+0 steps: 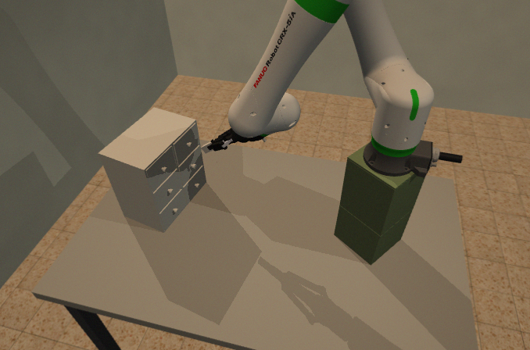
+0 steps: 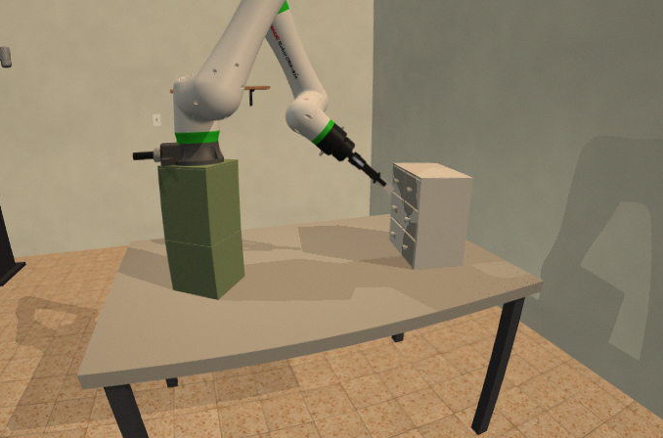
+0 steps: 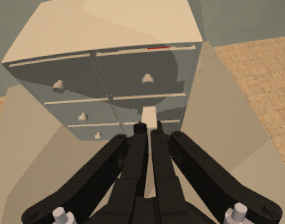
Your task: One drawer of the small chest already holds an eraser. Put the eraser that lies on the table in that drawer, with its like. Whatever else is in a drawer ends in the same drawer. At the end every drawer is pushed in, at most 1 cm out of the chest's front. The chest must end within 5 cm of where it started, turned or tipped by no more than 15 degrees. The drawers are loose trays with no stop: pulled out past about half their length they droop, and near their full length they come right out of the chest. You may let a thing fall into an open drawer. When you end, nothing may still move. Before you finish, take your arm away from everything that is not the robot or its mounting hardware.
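Note:
The small white chest [image 1: 129,136] [image 2: 442,222] [image 3: 113,25] stands upright, its grey-fronted drawers looking pushed in or nearly so. In the wrist view a thin red strip [image 3: 158,48] shows at the top edge of the upper right drawer [image 3: 130,65]; I cannot tell what it is. My gripper [image 1: 209,148] [image 2: 384,184] [image 3: 149,116] is shut, with a pale narrow tip piece [image 3: 149,116] in front of the black fingers. It hangs a little in front of the chest's upper drawers, apart from them in the top view. No eraser can be made out; the drawers' insides are hidden.
The table [image 1: 241,330] [image 2: 290,330] carries the chest and the green pedestal [image 1: 360,201] [image 2: 188,216] under the arm. Shadows of the arm and chest lie across the table. A grey wall [image 1: 67,62] [image 2: 523,77] rises behind the chest.

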`<state>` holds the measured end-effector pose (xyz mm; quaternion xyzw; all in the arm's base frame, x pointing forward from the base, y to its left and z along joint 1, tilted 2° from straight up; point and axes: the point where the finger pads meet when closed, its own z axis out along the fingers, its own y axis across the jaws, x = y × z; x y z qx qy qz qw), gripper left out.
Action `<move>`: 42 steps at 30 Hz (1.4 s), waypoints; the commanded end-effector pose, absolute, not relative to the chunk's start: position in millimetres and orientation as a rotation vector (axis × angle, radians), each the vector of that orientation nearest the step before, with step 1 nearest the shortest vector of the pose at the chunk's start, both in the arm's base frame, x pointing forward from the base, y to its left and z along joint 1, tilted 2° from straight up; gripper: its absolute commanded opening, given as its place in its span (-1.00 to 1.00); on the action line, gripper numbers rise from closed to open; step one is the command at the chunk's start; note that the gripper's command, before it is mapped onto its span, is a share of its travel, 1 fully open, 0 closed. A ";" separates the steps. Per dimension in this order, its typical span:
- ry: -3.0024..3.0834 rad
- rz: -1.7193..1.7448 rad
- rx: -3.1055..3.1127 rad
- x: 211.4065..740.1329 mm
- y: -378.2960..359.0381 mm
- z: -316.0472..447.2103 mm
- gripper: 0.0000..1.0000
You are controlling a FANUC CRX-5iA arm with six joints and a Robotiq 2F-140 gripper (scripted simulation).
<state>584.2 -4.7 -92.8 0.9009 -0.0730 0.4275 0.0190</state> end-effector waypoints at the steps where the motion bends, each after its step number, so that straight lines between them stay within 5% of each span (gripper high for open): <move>1: -0.223 1.330 2.797 581.4 -2.9 -91.8 -1.00; 25: -0.223 1.330 2.803 531.5 5.5 -72.6 -1.00; 33: -0.184 1.256 3.038 542.4 62.9 -72.1 -1.00; 42: -0.078 0.522 3.397 484.6 109.9 -37.8 -1.00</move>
